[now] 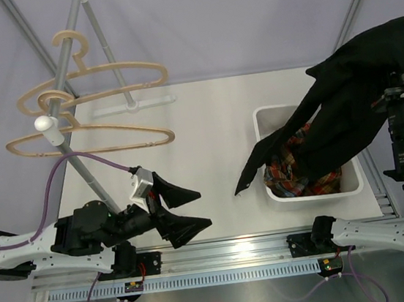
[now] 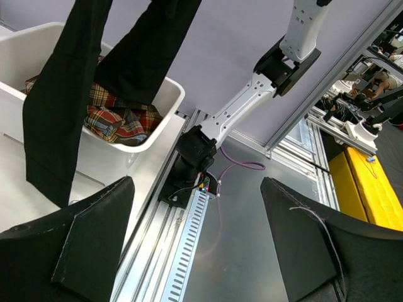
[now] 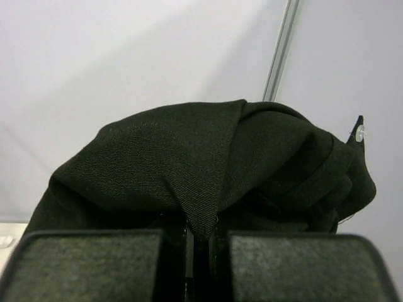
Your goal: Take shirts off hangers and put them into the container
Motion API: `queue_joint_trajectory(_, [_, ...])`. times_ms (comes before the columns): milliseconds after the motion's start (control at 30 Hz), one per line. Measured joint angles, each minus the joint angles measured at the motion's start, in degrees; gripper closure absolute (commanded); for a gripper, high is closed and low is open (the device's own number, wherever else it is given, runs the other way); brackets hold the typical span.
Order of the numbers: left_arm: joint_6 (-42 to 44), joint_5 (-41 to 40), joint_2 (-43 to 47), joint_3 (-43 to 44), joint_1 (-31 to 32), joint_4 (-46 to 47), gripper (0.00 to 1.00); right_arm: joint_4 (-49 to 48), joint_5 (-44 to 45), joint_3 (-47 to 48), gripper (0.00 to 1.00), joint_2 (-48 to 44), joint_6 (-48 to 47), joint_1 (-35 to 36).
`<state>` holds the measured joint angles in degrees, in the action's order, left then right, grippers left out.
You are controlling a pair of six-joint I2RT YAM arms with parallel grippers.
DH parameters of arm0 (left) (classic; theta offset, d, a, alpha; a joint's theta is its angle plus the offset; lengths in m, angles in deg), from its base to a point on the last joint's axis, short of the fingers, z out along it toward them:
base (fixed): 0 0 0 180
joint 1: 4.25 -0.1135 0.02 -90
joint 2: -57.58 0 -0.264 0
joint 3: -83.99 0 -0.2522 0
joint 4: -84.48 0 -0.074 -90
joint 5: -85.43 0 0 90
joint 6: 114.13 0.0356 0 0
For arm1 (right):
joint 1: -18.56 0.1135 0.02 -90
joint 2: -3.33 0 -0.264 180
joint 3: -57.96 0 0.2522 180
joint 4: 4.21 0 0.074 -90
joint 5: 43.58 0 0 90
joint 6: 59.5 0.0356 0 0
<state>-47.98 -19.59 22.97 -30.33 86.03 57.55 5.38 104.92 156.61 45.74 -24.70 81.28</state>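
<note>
**Two shirts, two hangers, one container: state at this moment**

- Black shirt: clamped in the tightly closed right pincer, raised at far right above the container. Lower folds draped into it, one sleeve hanging outside its left wall over the desk.
- Plaid shirt: bundled inside the container, partly under the black cloth.
- Container: white, on the right half of the desk, close to the near edge.
- Hangers: two, wooden, both bare, hooked on the grey rail at far left.
- Left pincer: fingers wide apart, holding nothing, near left of the desk, pointed right.
</note>
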Motion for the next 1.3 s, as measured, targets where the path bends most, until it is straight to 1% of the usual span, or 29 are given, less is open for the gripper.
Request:
queue_joint_trajectory(100, [-0.15,0.35,-0.04,0.00,0.00,0.55,0.14,0.98,0.31,6.45,1.00,2.84,-0.98,0.00])
queue_joint_trajectory(233, [-0.48,0.98,-0.15,0.00,0.00,1.33,0.15,-0.48,-0.39,18.34,1.00,9.16,-5.18,0.00])
queue_joint_trajectory(300, [-0.74,1.18,-0.22,0.00,0.00,1.33,0.15,-1.88,-0.68,21.90,1.00,11.43,-7.41,0.00])
queue_joint_trajectory(367, [-1.03,1.22,-0.31,0.00,0.00,1.31,0.15,-3.23,-0.63,23.37,1.00,12.63,-9.53,0.00])
queue_joint_trajectory(533, [-1.27,1.25,-0.44,0.00,0.00,1.27,0.15,-3.82,0.22,22.27,1.00,12.44,-11.50,0.00])
queue_joint_trajectory(700, [-1.49,1.38,-0.90,-0.02,0.00,1.38,0.15,2.27,1.03,22.23,1.00,11.52,-7.34,-0.04])
queue_joint_trajectory(867, [-1.68,1.84,-1.62,-0.72,0.00,2.58,0.15,16.55,-1.27,25.64,1.00,13.92,5.11,-1.14])
queue_joint_trajectory(933, [-1.75,2.08,-1.62,-1.05,0.00,2.60,0.15,22.25,-4.24,27.98,1.00,15.93,10.49,-1.77])
queue_joint_trajectory(1033, [-2.12,2.43,-1.53,-1.49,0.00,2.95,0.15,29.22,-11.13,30.49,1.00,18.88,17.33,-3.89])
queue_joint_trajectory(1133, [-2.43,2.45,-1.20,-2.05,0.00,3.06,0.15,34.21,-21.40,30.84,1.00,21.68,23.67,-8.02])
queue_joint_trajectory(1233, [-2.82,2.45,-0.55,-2.71,0.00,3.21,0.15,36.94,-31.69,31.08,1.00,24.83,28.55,-14.16])
queue_joint_trajectory(1300, [-3.02,2.43,0.07,-2.95,0.00,3.10,0.15,38.03,-39.19,32.37,1.00,27.78,31.76,-20.28])
